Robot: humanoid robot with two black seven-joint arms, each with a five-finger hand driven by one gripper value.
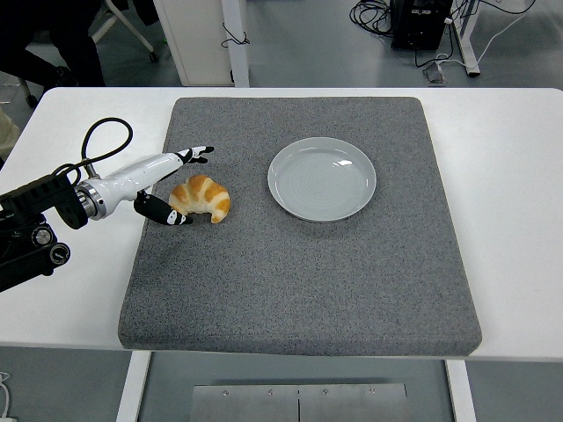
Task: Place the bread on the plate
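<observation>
On the grey mat, the left hand [176, 183] brackets the bread [201, 198] with spread fingers, ungrasped, ready to close before transfer to the plate [321, 178]

I count one croissant [201, 198], one grey plate [322, 178], one grey mat [299, 272], and one of my hands [167, 180].

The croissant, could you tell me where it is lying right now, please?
In the head view the croissant lies on the left part of the grey mat, left of the empty plate, with the left hand open around its left end.
</observation>
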